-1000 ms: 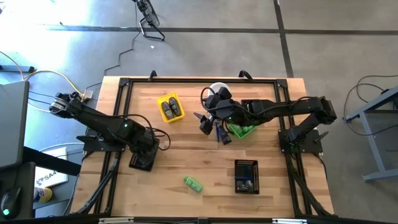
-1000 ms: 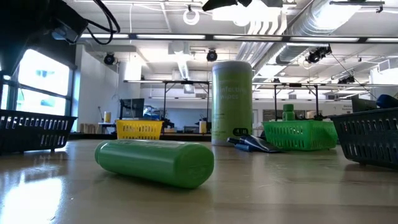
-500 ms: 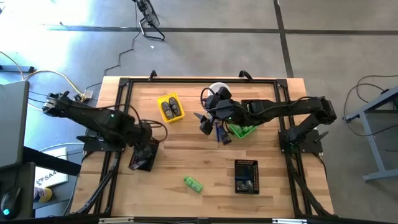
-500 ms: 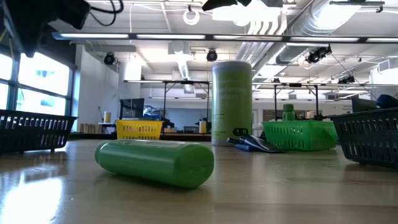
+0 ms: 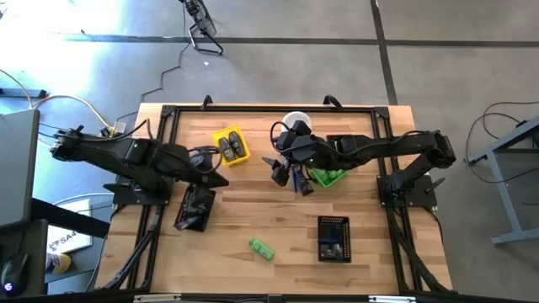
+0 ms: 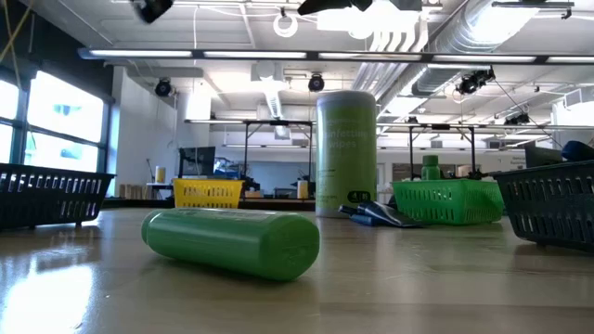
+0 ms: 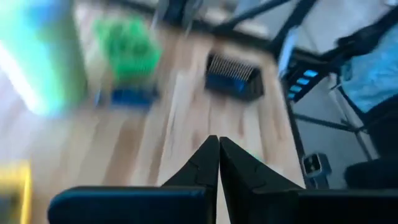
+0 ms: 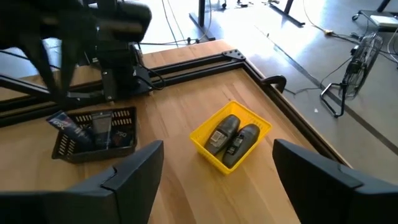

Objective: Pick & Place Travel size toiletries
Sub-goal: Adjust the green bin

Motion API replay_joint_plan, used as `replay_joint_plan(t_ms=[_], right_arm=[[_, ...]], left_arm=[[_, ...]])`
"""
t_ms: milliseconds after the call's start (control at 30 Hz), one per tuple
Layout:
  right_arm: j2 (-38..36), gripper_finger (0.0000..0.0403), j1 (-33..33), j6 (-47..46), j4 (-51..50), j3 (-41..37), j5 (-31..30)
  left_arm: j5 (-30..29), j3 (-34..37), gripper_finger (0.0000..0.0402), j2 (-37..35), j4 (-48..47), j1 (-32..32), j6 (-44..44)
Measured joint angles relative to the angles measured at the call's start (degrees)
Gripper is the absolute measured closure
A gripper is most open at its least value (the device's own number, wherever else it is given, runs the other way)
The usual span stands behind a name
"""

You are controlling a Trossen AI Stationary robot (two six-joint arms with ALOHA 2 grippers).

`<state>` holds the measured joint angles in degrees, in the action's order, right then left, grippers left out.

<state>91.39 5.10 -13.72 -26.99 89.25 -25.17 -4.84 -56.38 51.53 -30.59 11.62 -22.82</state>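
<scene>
My left gripper [image 5: 219, 180] [image 7: 218, 142] is shut and empty, raised above the table's left half, between the black mesh tray [image 5: 194, 210] and the yellow tray [image 5: 230, 145]. That black tray holds navy packets [image 8: 93, 132]. The yellow tray holds two dark grey oval pieces [image 8: 230, 137]. My right gripper [image 5: 280, 171] [image 8: 219, 155] is open and empty near the table's middle, beside loose navy packets and purple razors [image 5: 300, 182]. A bright green bottle [image 5: 261, 248] [image 6: 232, 241] lies on its side toward the near edge.
The tall pale-green canister [image 5: 295, 123] [image 6: 346, 153] stands toward the far edge. A green mesh tray [image 5: 328, 176] [image 6: 445, 200] sits under the right arm. A second black tray [image 5: 334, 238] with items lies near right. Bare wood surrounds the green bottle.
My left gripper has risen from over the left black tray and swung toward the table's middle and far side, its wrist turning to point toward the right. In the low view that arm has climbed almost out of sight. The right arm and all items have kept still.
</scene>
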Motion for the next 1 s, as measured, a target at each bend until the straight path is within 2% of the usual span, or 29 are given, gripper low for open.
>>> replay_joint_plan(t_ms=[100, 200, 333, 567, 667, 900, 1000], right_arm=[[0.0, 0.0118, 0.0, -0.08, -0.14, 0.0, 0.0], [0.0, 0.0127, 0.03, -0.13, -0.17, 0.0, 0.34], [0.0, 0.0139, 0.04, -0.22, -0.17, 0.0, 1.84], [0.0, 0.0153, 0.04, -2.63, -1.47, 0.0, 4.63], [0.0, 0.0154, 0.04, -2.73, -1.48, 0.0, 4.66], [0.0, 0.0155, -1.23, 0.79, -1.12, 0.0, 4.12], [0.0, 0.0155, -2.45, 1.22, -1.24, 0.0, 4.11]], left_arm=[[0.0, 0.0, 0.0391, 0.0, 5.57, 0.0, 8.26], [-0.96, 0.0, 0.0391, 0.04, 8.56, 0.0, 12.7], [-4.49, 0.0, 0.0391, 0.09, 10.85, 0.0, 12.25], [-5.49, -0.02, 0.0391, 0.79, 13.56, -0.01, 12.12], [-9.49, 0.02, 0.0391, 1.37, 13.14, -0.02, 12.22], [-23.66, -0.09, 0.0391, 3.8, 13.85, -0.71, 12.13], [-23.33, 0.02, 0.0391, 3.77, 14.03, -2.61, 12.1]])
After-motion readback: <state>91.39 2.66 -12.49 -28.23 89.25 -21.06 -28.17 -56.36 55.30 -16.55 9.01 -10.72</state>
